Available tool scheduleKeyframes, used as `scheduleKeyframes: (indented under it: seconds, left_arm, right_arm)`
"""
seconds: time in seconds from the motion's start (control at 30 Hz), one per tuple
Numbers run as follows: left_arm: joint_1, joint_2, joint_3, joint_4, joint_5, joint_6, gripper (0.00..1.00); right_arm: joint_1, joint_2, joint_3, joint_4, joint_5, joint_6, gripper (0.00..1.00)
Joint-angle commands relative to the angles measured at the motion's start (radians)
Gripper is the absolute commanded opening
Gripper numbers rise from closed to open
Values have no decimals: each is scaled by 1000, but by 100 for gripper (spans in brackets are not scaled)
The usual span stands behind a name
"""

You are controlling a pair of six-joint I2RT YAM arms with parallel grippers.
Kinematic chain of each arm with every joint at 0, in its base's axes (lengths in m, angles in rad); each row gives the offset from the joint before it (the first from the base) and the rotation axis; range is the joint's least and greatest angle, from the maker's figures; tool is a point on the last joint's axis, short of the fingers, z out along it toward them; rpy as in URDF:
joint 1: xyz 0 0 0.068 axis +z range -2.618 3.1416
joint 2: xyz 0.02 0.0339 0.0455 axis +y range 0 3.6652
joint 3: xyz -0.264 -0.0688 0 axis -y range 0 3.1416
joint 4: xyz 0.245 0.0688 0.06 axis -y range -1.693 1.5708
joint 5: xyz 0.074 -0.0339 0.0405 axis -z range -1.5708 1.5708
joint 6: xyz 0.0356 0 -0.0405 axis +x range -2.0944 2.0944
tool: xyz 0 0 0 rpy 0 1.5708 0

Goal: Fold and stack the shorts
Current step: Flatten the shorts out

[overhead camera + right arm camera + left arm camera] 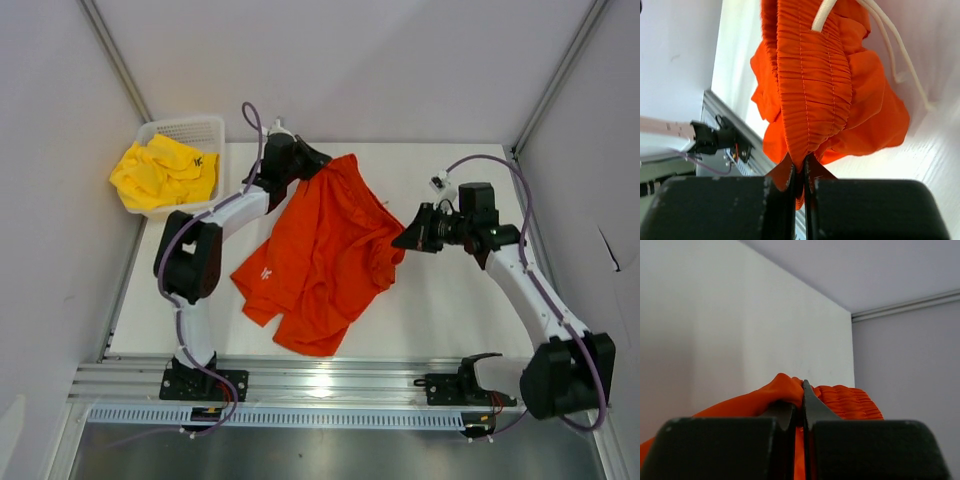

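- In the upper left of the top view, we see the yellow shorts [160, 172] bunched inside the white basket [190, 125].
- Just right of it, our left gripper [318, 160] is clamped tight on an edge of the orange shorts [320, 255].
- These drape mid-frame between both claws, with their lower part on the table [450, 310].
- At centre right, our right gripper [403, 240] pinches the ribbed waistband [810, 90], with the white drawstring [822, 15] dangling nearby.
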Motion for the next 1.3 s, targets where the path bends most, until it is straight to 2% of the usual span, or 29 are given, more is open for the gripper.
scheduleKeyframes:
  seconds: [0.0, 0.17, 0.2, 0.3, 0.33, 0.37, 0.43, 0.47, 0.53, 0.57, 0.7, 0.73, 0.83, 0.97, 1.1, 1.13, 1.27]
  left_arm:
    - [26, 75, 166, 142, -53, 25, 0]
    - [28, 245, 355, 146, -60, 43, 0]
    - [29, 271, 440, 137, -35, 36, 0]
    - [31, 331, 526, 68, 25, 36, 58]
    - [28, 323, 531, 54, 26, 48, 97]
    - [28, 291, 528, 43, 26, 80, 99]
    - [28, 241, 507, -4, 29, 120, 99]
    - [28, 212, 496, -26, 31, 164, 99]
    - [25, 111, 446, -101, 43, 210, 99]
    - [20, 71, 426, -122, 45, 261, 99]
    - [-44, -188, 288, -311, -9, 367, 99]
    - [-61, -233, 183, -334, -35, 376, 99]
    - [-115, -414, 19, -392, -82, 340, 99]
    - [-171, -607, -314, -369, -87, 263, 99]
    - [-269, -697, -447, -421, -158, 223, 99]
    - [-280, -701, -460, -447, -168, 195, 99]
    - [-309, -723, -565, -464, -155, 149, 99]
  right_arm:
    - [-51, 126, 112, 23, 27, -29, 0]
    - [-207, 316, 218, 132, 94, 65, 0]
    - [-271, 376, 245, 146, 116, 82, 0]
    - [-345, 441, 267, 169, 188, 133, 5]
    - [-359, 465, 264, 169, 220, 144, 6]
    - [-371, 474, 258, 169, 222, 155, 12]
    - [-390, 487, 233, 160, 255, 153, 17]
    - [-396, 487, 219, 160, 268, 152, 24]
    - [-420, 470, 160, 178, 280, 165, 40]
    - [-431, 458, 137, 190, 279, 169, 54]
    - [-462, 360, 49, 204, 321, 164, 57]
    - [-464, 325, 35, 192, 337, 161, 65]
    - [-462, 283, 21, 160, 365, 132, 66]
    - [-453, 238, 15, 154, 394, 74, 66]
    - [-402, 278, 76, 102, 409, 41, 67]
    - [-389, 290, 92, 83, 432, 49, 93]
    - [-284, 324, 141, 30, 582, 55, 96]
